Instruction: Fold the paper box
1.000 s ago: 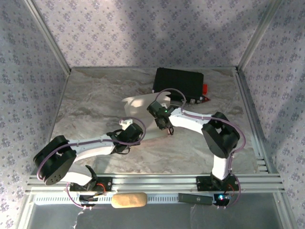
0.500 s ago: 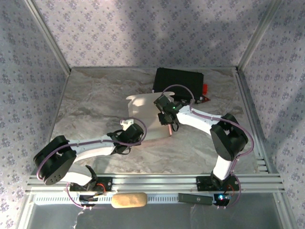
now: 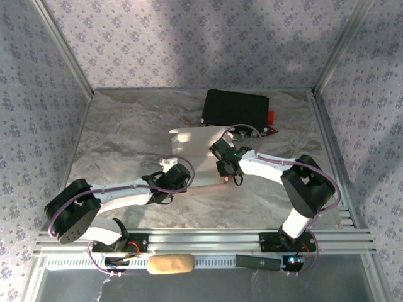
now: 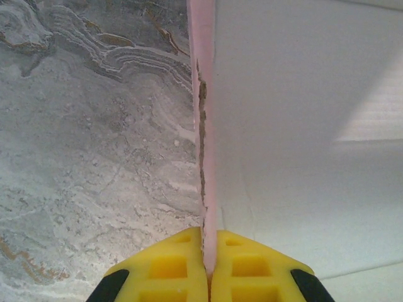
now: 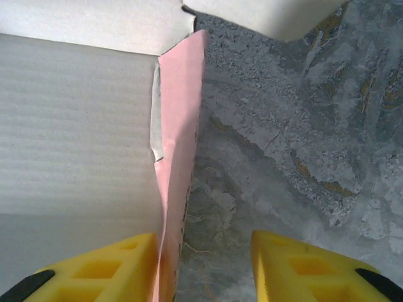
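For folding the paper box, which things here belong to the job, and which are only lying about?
Part of the job: paper box, its edge pinched by the left gripper; right gripper, open around its pink flap.
Lying about: black case; red item beside it; tan oblong and dark bar near the arm bases.

No lettering, label, brand mark or number can be read here. The paper box [image 3: 192, 141] shows plain pale and pink faces, any marking on the black case [image 3: 236, 108] is too small to read, and the walls [image 3: 189, 44] carry a floral print.
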You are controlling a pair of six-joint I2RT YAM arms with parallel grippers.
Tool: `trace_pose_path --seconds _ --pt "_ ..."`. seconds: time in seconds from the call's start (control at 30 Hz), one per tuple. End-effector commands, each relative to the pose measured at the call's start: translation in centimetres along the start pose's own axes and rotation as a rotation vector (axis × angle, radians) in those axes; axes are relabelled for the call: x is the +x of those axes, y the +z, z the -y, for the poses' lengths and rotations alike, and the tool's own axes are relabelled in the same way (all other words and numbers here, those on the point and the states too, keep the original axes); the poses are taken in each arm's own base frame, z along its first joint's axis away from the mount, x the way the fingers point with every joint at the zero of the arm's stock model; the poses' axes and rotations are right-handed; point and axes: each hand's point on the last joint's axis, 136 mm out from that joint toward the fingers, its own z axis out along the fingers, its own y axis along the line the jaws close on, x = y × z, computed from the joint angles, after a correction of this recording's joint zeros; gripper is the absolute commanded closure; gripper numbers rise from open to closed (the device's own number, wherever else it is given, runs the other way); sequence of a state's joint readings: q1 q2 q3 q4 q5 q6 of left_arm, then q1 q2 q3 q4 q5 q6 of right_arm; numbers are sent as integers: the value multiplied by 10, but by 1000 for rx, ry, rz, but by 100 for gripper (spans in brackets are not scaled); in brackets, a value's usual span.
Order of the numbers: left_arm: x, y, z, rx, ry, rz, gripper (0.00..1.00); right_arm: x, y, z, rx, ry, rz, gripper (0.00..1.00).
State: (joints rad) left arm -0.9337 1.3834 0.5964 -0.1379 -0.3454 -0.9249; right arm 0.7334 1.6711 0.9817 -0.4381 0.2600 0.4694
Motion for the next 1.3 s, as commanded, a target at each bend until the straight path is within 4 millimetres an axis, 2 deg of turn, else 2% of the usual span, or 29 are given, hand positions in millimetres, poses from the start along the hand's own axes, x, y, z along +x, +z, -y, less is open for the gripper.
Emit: trace_pose_path --seconds 0.0,0.17,0.43,0.67,0.9,1.03,1.27 --pt "-6 -4 4 6 19 25 100 -6 0 -4 -54 76 23 56" --pt "-7 -6 5 6 21 27 100 -4 8 -8 -82 99 0 60" --pt "-8 -6 6 6 23 28 100 5 2 -7 -82 118 -22 60" --pt "-8 -4 8 8 23 29 100 14 8 -1 -49 129 -32 61" --pt "-6 -4 8 11 19 25 100 8 -4 -4 -132 191 73 61" --pt "-6 -4 8 10 22 25 100 7 0 -8 -146 197 57 63" --pt "-8 -5 9 13 21 28 100 17 7 -12 -138 204 23 66"
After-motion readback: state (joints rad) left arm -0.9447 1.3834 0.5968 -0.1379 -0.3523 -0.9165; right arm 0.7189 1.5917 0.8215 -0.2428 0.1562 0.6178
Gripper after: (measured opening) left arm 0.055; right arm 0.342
